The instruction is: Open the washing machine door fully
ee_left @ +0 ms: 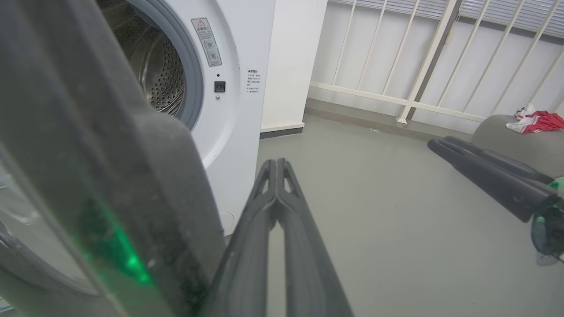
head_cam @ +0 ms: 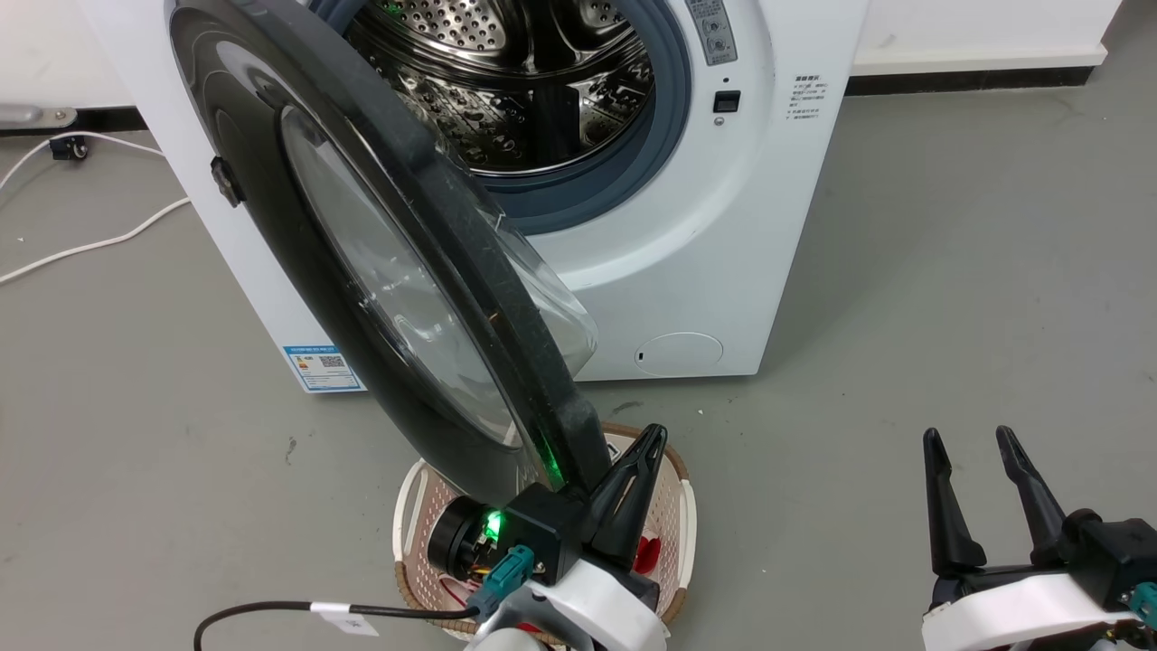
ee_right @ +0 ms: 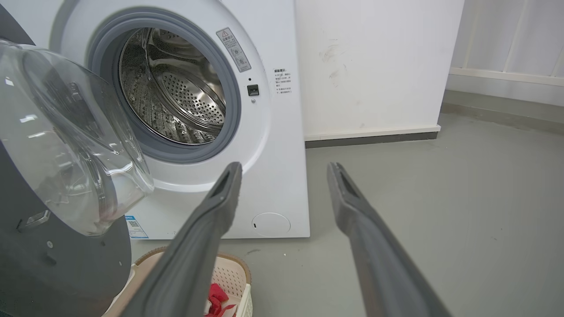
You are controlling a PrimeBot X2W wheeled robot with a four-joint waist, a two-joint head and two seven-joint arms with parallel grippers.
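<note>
Black-rimmed glass door (head_cam: 389, 280) ajar over cream perforated basket (head_cam: 404, 524); left pincer (head_cam: 653, 438) closed, empty, beside it; right pincer (head_cam: 967, 438) spread, empty.

One machine (head_cam: 723, 271), one door (head_cam: 362, 271), one basket (head_cam: 407, 515)

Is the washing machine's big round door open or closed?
Open. The washing machine door stands away from the washing machine, and the steel drum shows.

You're looking at a washing machine door (head_cam: 456, 226) with a glossy, dust-flecked black rim and clear smooth glass; the drum (head_cam: 506, 81) is shiny perforated steel, the gasket (head_cam: 664, 117) matt rubber.
</note>
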